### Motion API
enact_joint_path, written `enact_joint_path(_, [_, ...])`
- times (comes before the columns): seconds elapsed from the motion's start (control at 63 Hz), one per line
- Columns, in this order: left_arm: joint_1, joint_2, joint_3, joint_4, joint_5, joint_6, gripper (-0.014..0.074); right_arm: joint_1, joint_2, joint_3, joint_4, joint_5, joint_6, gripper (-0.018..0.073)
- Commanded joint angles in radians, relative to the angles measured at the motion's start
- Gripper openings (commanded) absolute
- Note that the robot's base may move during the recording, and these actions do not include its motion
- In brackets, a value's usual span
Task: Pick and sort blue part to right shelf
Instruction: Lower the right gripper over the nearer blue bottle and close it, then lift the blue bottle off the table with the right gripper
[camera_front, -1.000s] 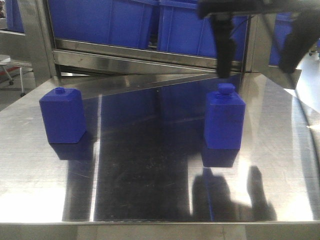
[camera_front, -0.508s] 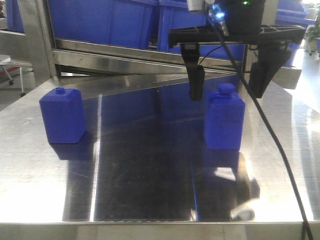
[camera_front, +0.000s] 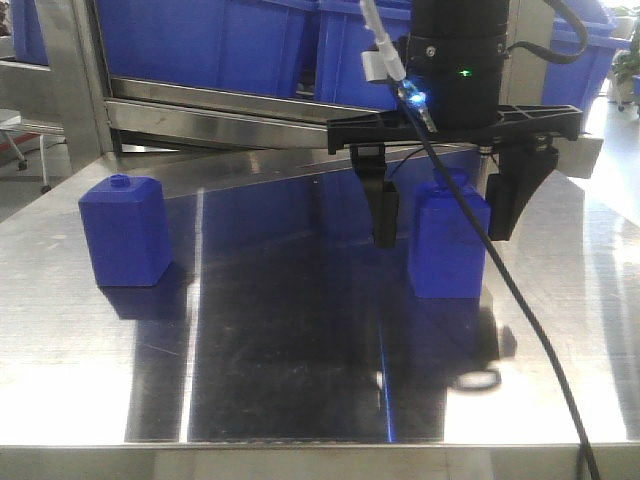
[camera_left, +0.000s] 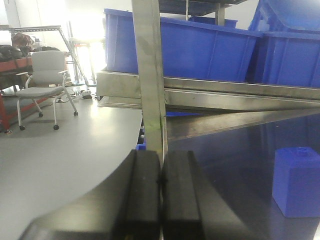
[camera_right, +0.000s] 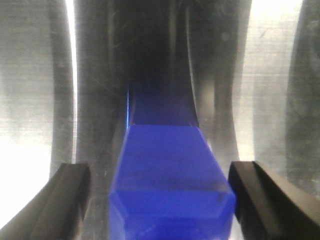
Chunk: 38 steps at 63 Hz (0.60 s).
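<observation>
Front-facing view: right gripper (camera_front: 442, 236) has dropped within the last second from above the cap to straddle the blue part (camera_front: 450, 255), which stands upright on the right of the steel table (camera_front: 300, 380). Right wrist view: jaws wide, a gap either side of the part, no contact. Idle left gripper (camera_left: 161, 185) pressed closed, empty. Judged next: close, lift, carry to right shelf (camera_front: 250, 105). Far left, squatter blue block (camera_front: 125, 232) left alone.

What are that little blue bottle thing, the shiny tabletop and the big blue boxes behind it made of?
The blue part looks like moulded plastic: even colour, dull sheen, crisp edges. The table appears to be brushed stainless steel, since it mirrors the part and shows fine scratches. The bins look like moulded plastic too, matte blue, though that's less certain.
</observation>
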<state>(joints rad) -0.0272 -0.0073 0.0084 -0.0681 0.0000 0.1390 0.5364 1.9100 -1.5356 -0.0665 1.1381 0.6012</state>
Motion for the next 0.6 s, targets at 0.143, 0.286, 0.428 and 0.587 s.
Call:
enact_joint_path(0.143, [0.002, -0.022, 0.022, -0.002, -0.082, -0.011, 0.0134, -0.003, -0.049, -0.019, -0.002, -0.026, 0.005, 0.0424])
enact_joint_path(0.286, [0.002, -0.022, 0.022, -0.002, -0.082, -0.011, 0.0134, -0.003, -0.050, -0.019, -0.001, -0.010, 0.005, 0.0374])
enact_joint_path(0.428, [0.002, -0.022, 0.022, -0.002, -0.082, -0.011, 0.0134, -0.003, -0.073, -0.019, -0.002, -0.007, -0.004, 0.0374])
enact_joint_path(0.587, [0.002, -0.022, 0.022, -0.002, -0.082, -0.011, 0.0134, -0.011, -0.134, -0.019, -0.033, -0.017, -0.124, 0.0374])
